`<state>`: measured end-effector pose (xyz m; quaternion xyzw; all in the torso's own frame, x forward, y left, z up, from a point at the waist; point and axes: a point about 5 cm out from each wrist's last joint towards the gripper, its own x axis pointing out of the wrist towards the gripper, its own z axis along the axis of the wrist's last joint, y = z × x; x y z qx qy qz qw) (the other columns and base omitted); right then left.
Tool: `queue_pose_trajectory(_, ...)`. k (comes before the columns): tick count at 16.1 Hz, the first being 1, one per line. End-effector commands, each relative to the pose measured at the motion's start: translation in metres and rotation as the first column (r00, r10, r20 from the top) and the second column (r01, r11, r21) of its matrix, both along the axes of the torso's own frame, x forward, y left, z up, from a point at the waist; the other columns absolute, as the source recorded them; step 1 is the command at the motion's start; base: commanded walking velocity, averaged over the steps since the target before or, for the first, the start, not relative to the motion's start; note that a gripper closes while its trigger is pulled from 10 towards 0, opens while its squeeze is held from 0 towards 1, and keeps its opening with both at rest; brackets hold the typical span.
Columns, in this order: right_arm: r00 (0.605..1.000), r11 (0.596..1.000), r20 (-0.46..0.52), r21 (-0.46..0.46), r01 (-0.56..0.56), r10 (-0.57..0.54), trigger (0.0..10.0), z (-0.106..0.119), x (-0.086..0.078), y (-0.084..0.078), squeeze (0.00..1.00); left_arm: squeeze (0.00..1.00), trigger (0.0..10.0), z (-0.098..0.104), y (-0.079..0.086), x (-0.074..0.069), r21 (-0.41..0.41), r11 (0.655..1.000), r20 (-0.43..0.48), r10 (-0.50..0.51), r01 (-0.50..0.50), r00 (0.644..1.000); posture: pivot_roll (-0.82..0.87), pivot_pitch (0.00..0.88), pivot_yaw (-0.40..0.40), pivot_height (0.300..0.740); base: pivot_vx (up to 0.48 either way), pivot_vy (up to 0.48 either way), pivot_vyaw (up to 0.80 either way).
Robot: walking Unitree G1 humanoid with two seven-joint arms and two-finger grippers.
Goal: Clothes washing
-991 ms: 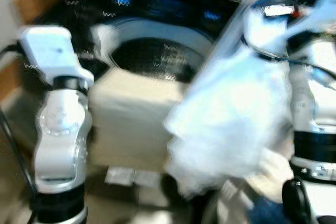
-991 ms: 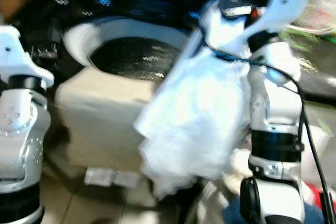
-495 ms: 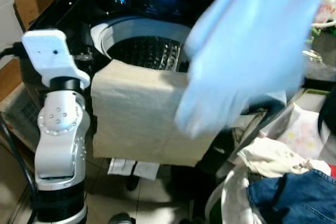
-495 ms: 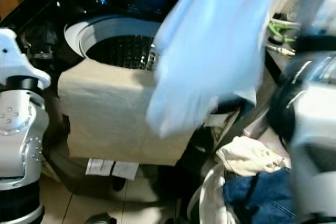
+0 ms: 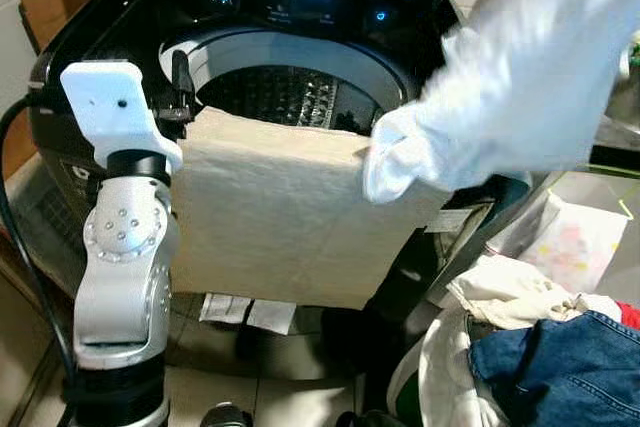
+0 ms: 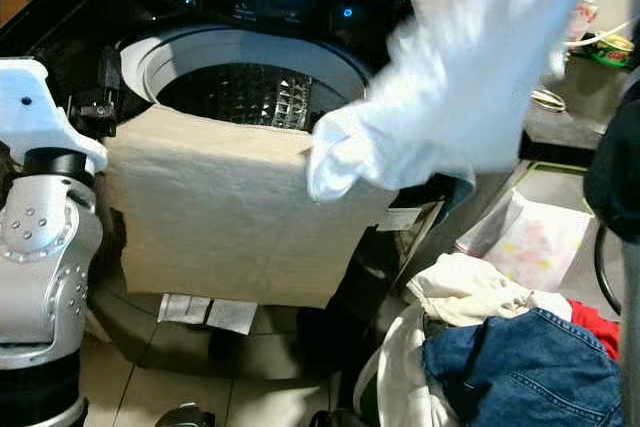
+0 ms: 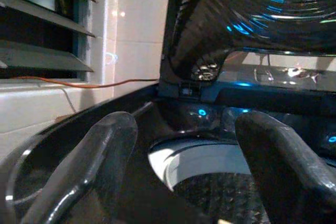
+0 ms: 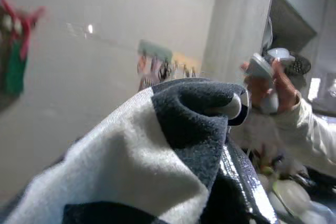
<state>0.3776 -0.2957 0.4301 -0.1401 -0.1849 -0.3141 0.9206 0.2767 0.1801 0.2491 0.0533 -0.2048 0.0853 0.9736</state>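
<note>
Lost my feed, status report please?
Left gripper open beside the washer drum. Right gripper shut on white garment, raised to the right of the drum. Beige cloth drapes the front rim.

The top-loading washing machine (image 5: 300, 17) is black, its lid up, and its steel drum (image 5: 290, 97) lies open inside a white ring. A beige towel (image 5: 280, 207) drapes over the near rim and down the front. A white garment (image 5: 520, 77), blurred, hangs in the air at the right, its lower end over the towel's right corner. On the near right lie heaped clothes: a cream piece (image 5: 510, 292) and blue denim (image 5: 560, 367).
</note>
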Motion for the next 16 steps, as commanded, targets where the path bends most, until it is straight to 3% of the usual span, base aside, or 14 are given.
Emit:
queue_pose_trajectory(1,0.999,0.999,-0.047,-0.035,0.024,-0.026,10.0,-0.006,0.001,-0.002,0.0,0.0,10.0,0.002,-0.002,-0.004,0.026,1.0,0.003,-0.007,0.007,1.0,0.26,0.0,-0.155,0.74,0.0,0.0,0.0)
queue_pose_trajectory(2,0.997,0.996,-0.083,-0.089,-0.011,0.003,10.0,-0.009,0.006,0.006,0.0,0.0,10.0,0.002,-0.002,-0.006,0.032,0.999,0.003,-0.001,0.001,1.0,0.26,0.0,-0.159,0.74,0.0,0.0,0.0)
queue_pose_trajectory(6,0.993,0.978,-0.076,-0.184,-0.098,0.085,10.0,0.0,0.017,0.047,0.0,0.0,10.0,-0.001,-0.004,-0.008,0.034,0.999,-0.009,0.006,-0.006,1.0,0.28,0.0,-0.18,0.74,0.0,0.0,0.0)
queue_pose_trajectory(8,0.958,0.937,-0.246,-0.278,-0.214,0.146,10.0,-0.02,0.031,0.072,0.0,0.0,10.0,-0.004,-0.006,-0.009,0.034,0.999,-0.024,0.002,-0.001,1.0,0.28,0.0,-0.191,0.74,0.0,0.0,0.0)
queue_pose_trajectory(9,0.894,0.883,-0.411,-0.333,-0.33,0.179,10.0,-0.045,0.041,0.09,0.0,0.0,10.0,-0.007,-0.007,-0.011,0.033,0.999,-0.039,0.005,-0.004,0.999,0.29,0.0,-0.196,0.74,0.0,0.0,0.0)
queue_pose_trajectory(10,0.802,0.819,-0.559,-0.348,-0.457,0.21,10.0,-0.073,0.048,0.111,0.0,0.0,10.0,-0.012,-0.007,-0.013,0.036,0.999,-0.06,0.011,-0.009,0.998,0.29,0.0,-0.201,0.74,0.0,0.0,0.0)
queue_pose_trajectory(11,0.663,0.728,-0.711,-0.324,-0.605,0.235,10.0,-0.112,0.053,0.14,0.0,0.0,10.0,-0.022,-0.006,-0.014,0.076,0.997,-0.132,0.035,-0.025,0.991,0.3,0.0,-0.215,0.74,0.0,0.0,0.0)
queue_pose_trajectory(12,0.556,0.68,-0.802,-0.285,-0.676,0.217,10.0,-0.146,0.053,0.152,0.0,0.0,10.0,-0.03,-0.006,-0.017,0.102,0.994,-0.185,0.051,-0.033,0.981,0.31,0.0,-0.226,0.74,0.0,0.0,0.0)
queue_pose_trajectory(13,0.501,0.648,-0.843,-0.271,-0.711,0.197,10.0,-0.166,0.052,0.158,0.0,0.0,10.0,-0.033,-0.006,-0.019,0.095,0.995,-0.2,0.055,-0.036,0.978,0.32,0.0,-0.232,0.74,0.0,0.0,0.0)
queue_pose_trajectory(14,0.471,0.624,-0.862,-0.265,-0.735,0.189,10.0,-0.189,0.049,0.168,0.0,0.0,10.0,-0.035,-0.002,-0.024,0.079,0.995,-0.208,0.077,-0.062,0.975,0.34,0.0,-0.245,0.74,0.0,0.0,0.0)
queue_pose_trajectory(15,0.481,0.582,-0.847,-0.279,-0.763,0.224,10.0,-0.197,0.047,0.186,0.93,0.0,10.0,-0.036,0.0,-0.026,0.077,0.994,-0.216,0.093,-0.078,0.972,0.34,0.0,-0.25,0.74,0.0,0.0,0.0)
queue_pose_trajectory(16,0.487,0.567,-0.843,-0.291,-0.771,0.229,10.0,-0.195,0.047,0.191,1.0,0.0,10.0,-0.036,-0.001,-0.026,0.077,0.994,-0.218,0.094,-0.079,0.971,0.34,0.0,-0.252,0.74,0.0,0.0,0.0)
